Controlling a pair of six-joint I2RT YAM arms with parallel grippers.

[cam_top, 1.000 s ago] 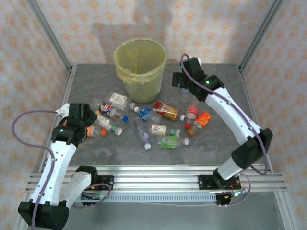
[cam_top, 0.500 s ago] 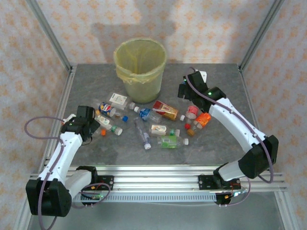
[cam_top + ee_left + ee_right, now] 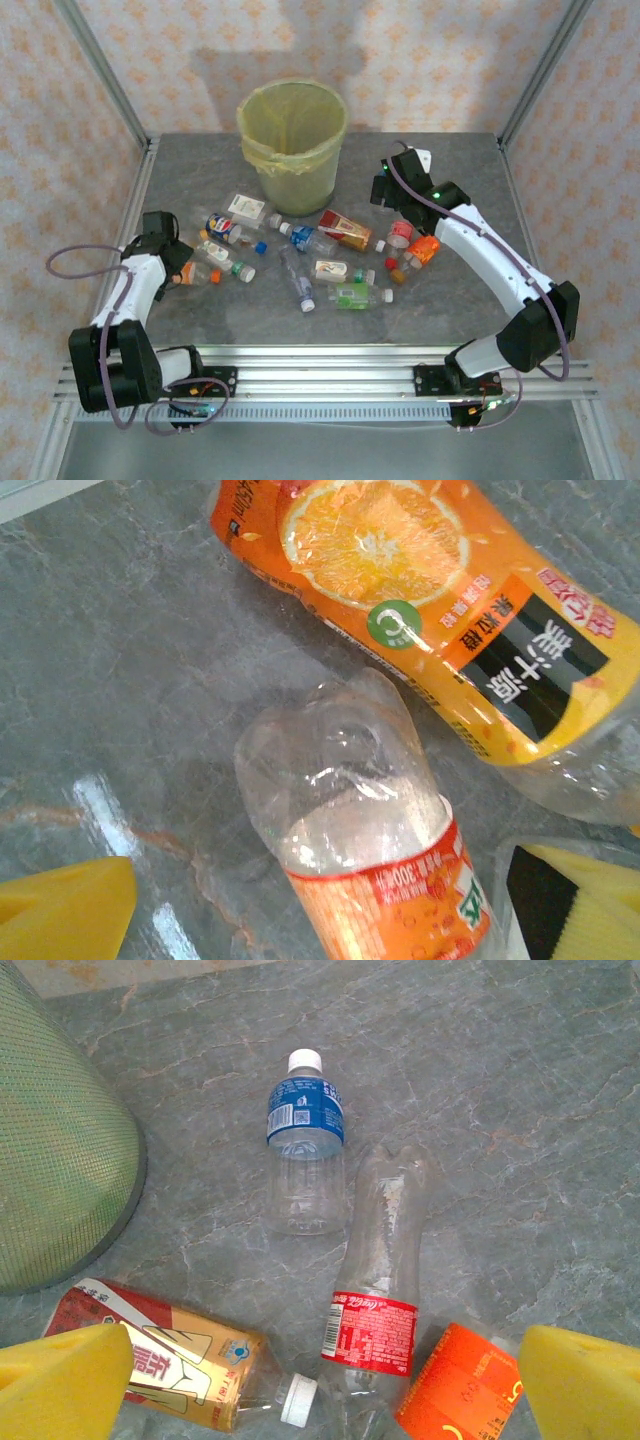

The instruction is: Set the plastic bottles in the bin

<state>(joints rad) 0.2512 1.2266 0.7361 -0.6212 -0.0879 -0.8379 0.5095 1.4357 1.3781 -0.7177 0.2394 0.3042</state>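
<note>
"美汁源" on the orange juice bottle (image 3: 400, 580)

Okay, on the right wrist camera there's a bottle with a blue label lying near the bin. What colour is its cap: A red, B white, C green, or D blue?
B: the blue-label bottle, lying a little to the right of the bin in that view, ends in a plain white cap.
</note>
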